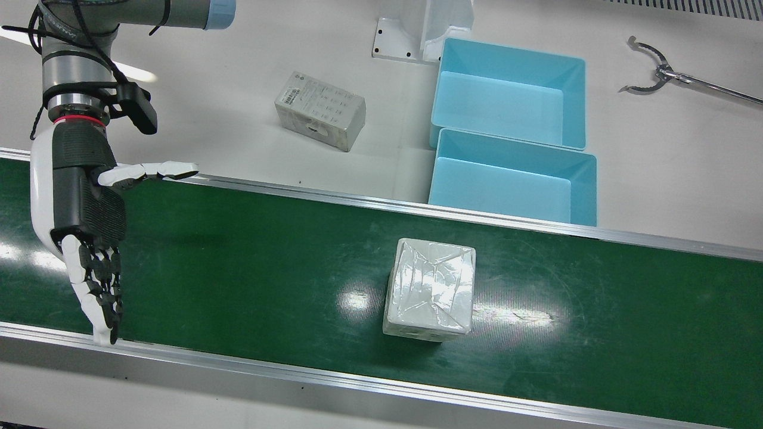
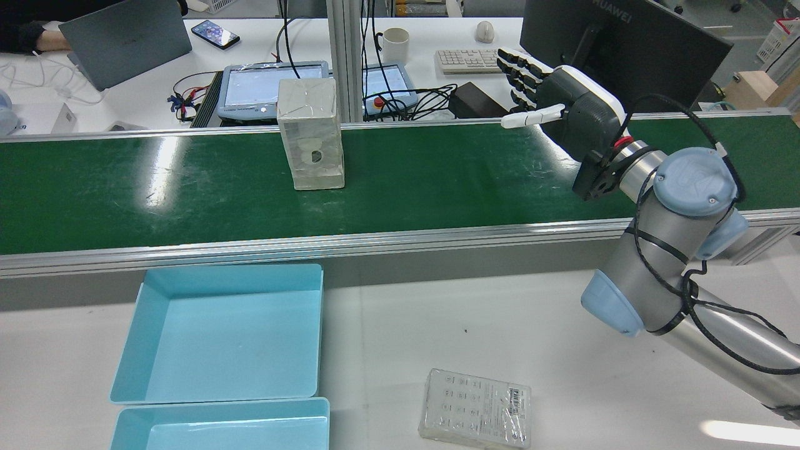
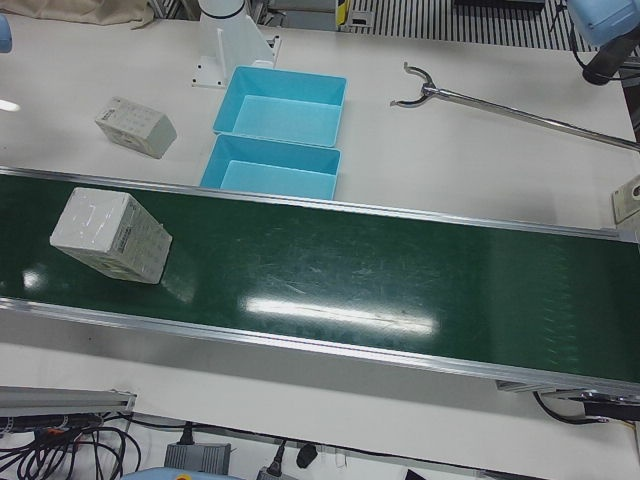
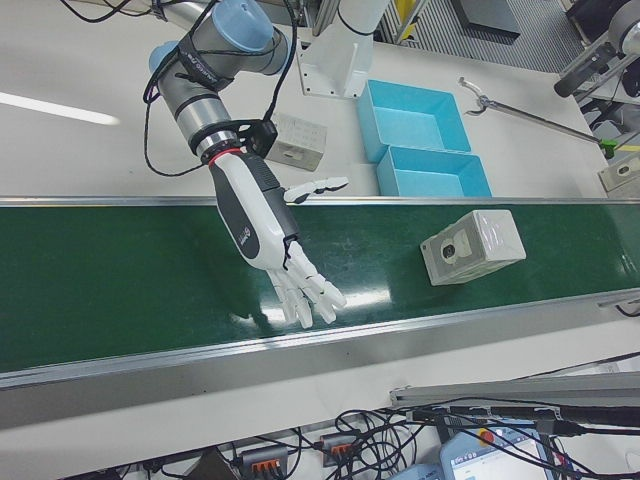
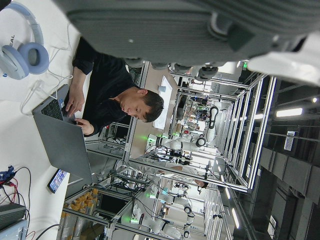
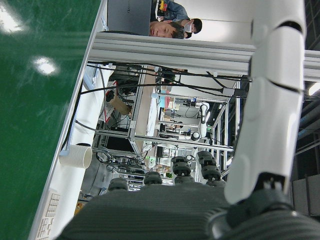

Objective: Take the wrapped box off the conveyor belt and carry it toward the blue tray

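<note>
Fingers (image 1: 98, 286) of the right hand (image 1: 80, 202) are being held spread and straight, gripping nothing, with the thumb stretched out to the side; the palm appears to be turned toward the wrapped box (image 1: 430, 289), probably so that the box can be met side-on. The hand is being held above the conveyor belt (image 1: 238, 262), well apart from the box. The box is standing upright on the belt, its shiny wrapped top facing up, roughly level with the nearer blue tray (image 1: 581, 190) that is lying just beyond the belt's rail. A second blue tray (image 1: 575, 95) is lying touching the first, farther back on the white table (image 1: 208, 107), and a second box (image 1: 320, 109) is lying flat on the table near them. A long reaching tool (image 1: 656, 72) is lying on the table's far side. The left hand's palm, fingertips and pale thumb are being seen in its own camera, and its fingers are open. The belt is dark green and glossy, and lamp glare is being thrown back from it. Desks with a laptop (image 2: 128, 37), a keyboard (image 2: 465, 60) and a monitor (image 2: 625, 44) are standing beyond the belt
</note>
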`<state>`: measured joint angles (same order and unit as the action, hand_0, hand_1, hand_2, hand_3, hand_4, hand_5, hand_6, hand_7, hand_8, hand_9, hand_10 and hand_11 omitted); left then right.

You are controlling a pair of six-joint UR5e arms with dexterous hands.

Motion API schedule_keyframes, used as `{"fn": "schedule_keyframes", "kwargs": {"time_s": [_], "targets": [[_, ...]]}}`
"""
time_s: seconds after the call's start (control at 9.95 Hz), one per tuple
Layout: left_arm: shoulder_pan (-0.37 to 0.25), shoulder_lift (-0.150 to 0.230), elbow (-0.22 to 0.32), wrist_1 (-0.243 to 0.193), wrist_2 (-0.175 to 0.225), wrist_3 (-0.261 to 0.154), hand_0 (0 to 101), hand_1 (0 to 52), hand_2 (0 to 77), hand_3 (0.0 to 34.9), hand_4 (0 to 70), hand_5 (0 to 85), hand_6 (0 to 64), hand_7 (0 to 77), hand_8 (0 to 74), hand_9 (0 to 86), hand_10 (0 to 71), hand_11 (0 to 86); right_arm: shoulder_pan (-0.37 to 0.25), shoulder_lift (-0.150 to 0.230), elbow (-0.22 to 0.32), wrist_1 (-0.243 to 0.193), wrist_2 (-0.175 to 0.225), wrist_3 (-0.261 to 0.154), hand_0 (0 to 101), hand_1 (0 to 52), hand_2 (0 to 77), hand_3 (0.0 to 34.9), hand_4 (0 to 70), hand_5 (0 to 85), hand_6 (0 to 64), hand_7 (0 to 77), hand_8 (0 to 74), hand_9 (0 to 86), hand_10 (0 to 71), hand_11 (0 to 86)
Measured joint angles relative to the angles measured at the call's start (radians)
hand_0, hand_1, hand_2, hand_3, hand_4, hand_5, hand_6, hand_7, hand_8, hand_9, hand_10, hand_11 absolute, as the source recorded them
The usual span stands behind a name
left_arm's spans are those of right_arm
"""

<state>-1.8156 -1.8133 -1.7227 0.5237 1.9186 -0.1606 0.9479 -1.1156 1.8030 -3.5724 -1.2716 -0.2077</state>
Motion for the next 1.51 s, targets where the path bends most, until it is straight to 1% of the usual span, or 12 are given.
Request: {"fn": "schedule_keyframes", "kwargs": {"time_s": [0.1, 0.6, 0.8, 1.01, 1.31, 1.41, 1.51], "targets": [[0.000, 0.000, 0.000, 0.000, 0.000, 0.000, 0, 0.0, 0.5, 0.0, 0.0, 1.1, 0.0, 0.0, 0.0, 0.0, 0.0, 0.0, 0.000, 0.000, 0.000, 0.001, 0.000, 0.000, 46, 12.5, 10.4, 11.6, 3.3, 9.3, 0.0, 0.5, 1.1, 1.1, 0.0, 1.1], [0.000, 0.000, 0.000, 0.000, 0.000, 0.000, 0, 0.0, 0.5, 0.0, 0.0, 1.1, 0.0, 0.5, 0.0, 0.0, 0.5, 0.0, -0.007, 0.000, -0.002, 0.001, 0.000, -0.001, 46, 12.0, 10.4, 11.6, 3.3, 9.3, 0.0, 0.5, 1.1, 1.6, 0.0, 1.1], [0.000, 0.000, 0.000, 0.000, 0.000, 0.000, 0, 0.0, 1.1, 0.0, 0.0, 1.1, 0.0, 0.0, 0.0, 0.0, 0.0, 0.0, -0.015, 0.005, -0.016, 0.001, 0.000, -0.002, 46, 12.0, 10.4, 11.6, 3.3, 9.3, 0.0, 0.5, 1.1, 1.1, 0.0, 1.6], [0.000, 0.000, 0.000, 0.000, 0.000, 0.000, 0, 0.0, 1.1, 0.0, 0.0, 1.1, 0.0, 0.0, 0.0, 0.0, 0.0, 0.0, -0.025, 0.020, -0.039, 0.002, 0.001, -0.003, 46, 12.0, 10.4, 11.6, 3.3, 9.3, 0.0, 0.5, 1.1, 1.1, 0.0, 1.1], [0.000, 0.000, 0.000, 0.000, 0.000, 0.000, 0, 0.0, 1.1, 0.0, 0.0, 1.1, 0.0, 0.0, 0.0, 0.0, 0.5, 0.0, -0.044, 0.054, -0.071, 0.003, 0.003, -0.005, 46, 12.0, 10.4, 11.5, 3.3, 9.3, 0.0, 0.5, 1.1, 1.1, 0.0, 1.1], [0.000, 0.000, 0.000, 0.000, 0.000, 0.000, 0, 0.0, 0.5, 0.0, 0.0, 1.1, 0.0, 0.0, 0.0, 0.0, 0.0, 0.0, -0.054, 0.063, -0.079, 0.003, 0.010, -0.006, 46, 12.0, 10.4, 10.9, 3.3, 9.3, 0.0, 0.5, 1.1, 1.1, 0.0, 1.6], [0.000, 0.000, 0.000, 0.000, 0.000, 0.000, 0, 0.0, 1.1, 0.0, 0.0, 1.1, 0.0, 0.0, 0.0, 0.0, 0.0, 0.0, -0.065, 0.070, -0.086, 0.003, 0.026, -0.006, 46, 12.0, 10.4, 10.9, 3.3, 9.3, 0.0, 0.5, 1.1, 1.1, 0.0, 1.6]]}}
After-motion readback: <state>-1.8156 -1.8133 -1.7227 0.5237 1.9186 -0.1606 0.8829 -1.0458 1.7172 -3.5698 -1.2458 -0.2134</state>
